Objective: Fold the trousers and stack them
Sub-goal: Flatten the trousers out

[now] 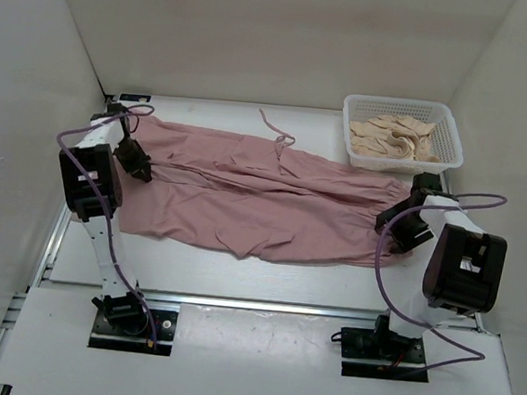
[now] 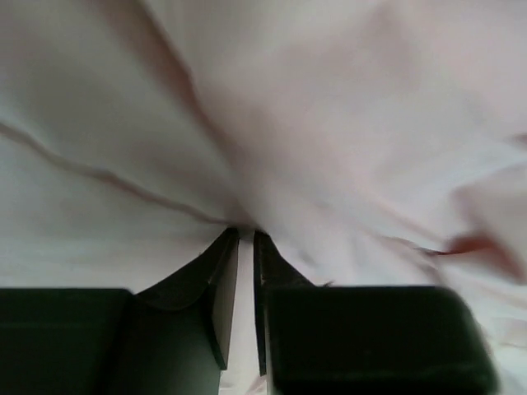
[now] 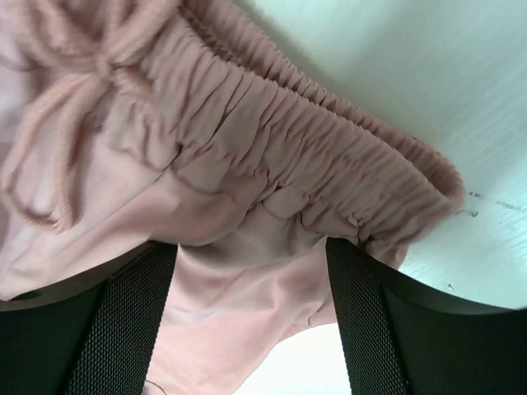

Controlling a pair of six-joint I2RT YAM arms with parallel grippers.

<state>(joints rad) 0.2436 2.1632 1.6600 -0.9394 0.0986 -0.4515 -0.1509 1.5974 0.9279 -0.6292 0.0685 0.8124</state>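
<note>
White-walled enclosure, white table (image 1: 238,270); basket (image 1: 399,103) of beige garments at the far right. The trousers (image 1: 263,202) lie spread lengthwise across the table, waistband (image 3: 329,164) to the right. Left gripper (image 2: 245,234) narrow, opening over cloth at the leg end, creases radiating from its tips; right gripper (image 3: 251,247) wide, straddling the waistband. Recommendation: close the left on the cloth and the right over the elastic before lifting; raise both ends level so the fold lands square.

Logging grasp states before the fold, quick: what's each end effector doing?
Left end effector: nearly closed but opening, not yet holding the trousers.
Right end effector: open, waistband between its fingers, not clamped.
</note>
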